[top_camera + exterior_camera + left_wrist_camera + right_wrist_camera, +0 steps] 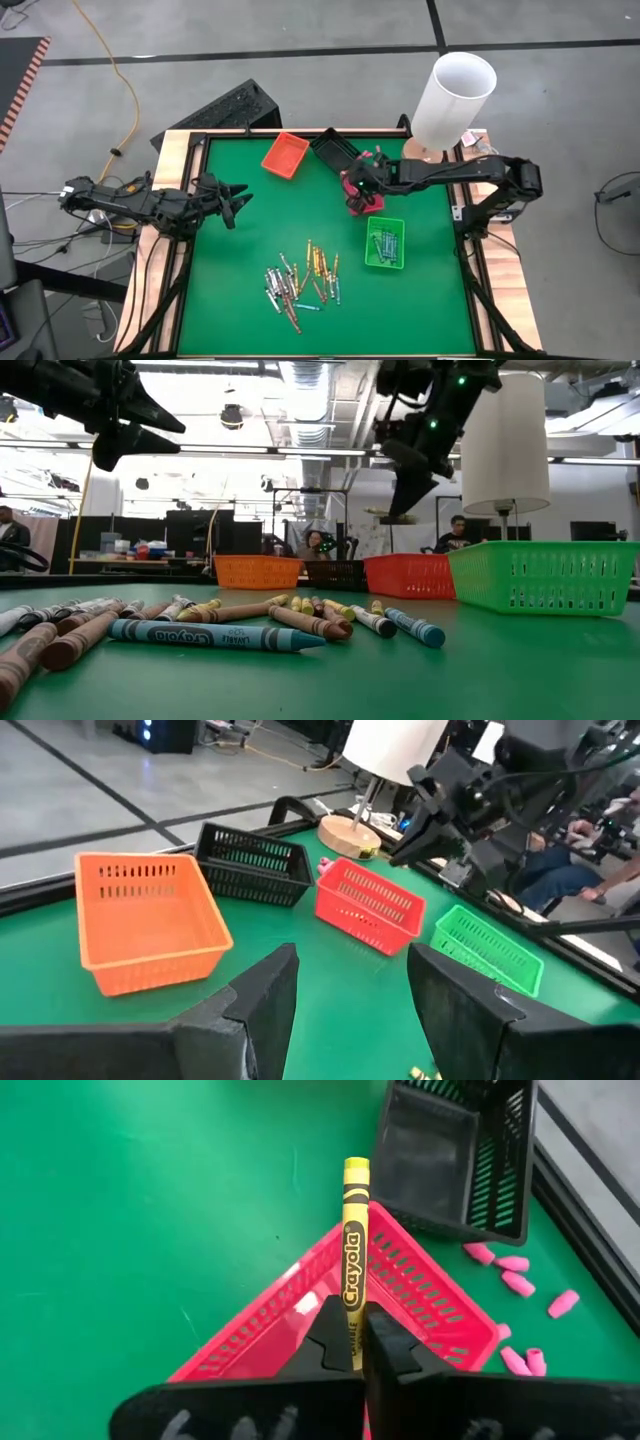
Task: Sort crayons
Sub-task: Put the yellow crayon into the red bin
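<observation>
Above the red tray [420, 1295], right gripper [355, 1342] pinches a yellow crayon [353, 1260].

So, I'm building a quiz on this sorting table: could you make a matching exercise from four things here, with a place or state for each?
Things:
1. yellow paper-wrapped crayon
2. green plastic mesh basket
3. orange plastic mesh basket
4. left gripper

Places or states:
A. open, above the left side of the mat
B. empty, at the far edge
C. pinched in the right gripper over the red plastic mesh basket
D. has crayons inside

Pairs: 1-C, 2-D, 3-B, 4-A
</observation>
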### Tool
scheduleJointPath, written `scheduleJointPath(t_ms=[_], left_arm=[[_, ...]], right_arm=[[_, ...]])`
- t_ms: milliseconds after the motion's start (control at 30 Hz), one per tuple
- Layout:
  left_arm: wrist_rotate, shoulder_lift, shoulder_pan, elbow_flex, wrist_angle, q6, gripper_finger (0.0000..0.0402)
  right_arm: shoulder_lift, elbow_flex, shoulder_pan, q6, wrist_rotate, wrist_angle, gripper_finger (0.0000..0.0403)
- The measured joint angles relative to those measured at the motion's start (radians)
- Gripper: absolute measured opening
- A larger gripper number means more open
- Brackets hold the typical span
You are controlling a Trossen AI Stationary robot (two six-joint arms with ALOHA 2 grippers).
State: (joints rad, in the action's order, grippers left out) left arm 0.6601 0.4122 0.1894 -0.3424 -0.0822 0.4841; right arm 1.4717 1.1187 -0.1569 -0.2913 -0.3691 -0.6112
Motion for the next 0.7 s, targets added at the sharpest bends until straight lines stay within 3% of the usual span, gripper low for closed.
scheduleJointPath(t_ms=[367, 700], left_arm=[[0.001, 0.000, 0.000, 0.000, -0.051, 0.044, 0.0180], [0.002, 0.000, 0.000, 0.000, -0.065, 0.037, 0.0180]], right_arm=[[-0.051, 0.000, -0.071, -0.078, -0.027, -0.050, 0.0006], [-0.045, -0.115, -0.121, -0.185, -0.016, -0.013, 0.0006]])
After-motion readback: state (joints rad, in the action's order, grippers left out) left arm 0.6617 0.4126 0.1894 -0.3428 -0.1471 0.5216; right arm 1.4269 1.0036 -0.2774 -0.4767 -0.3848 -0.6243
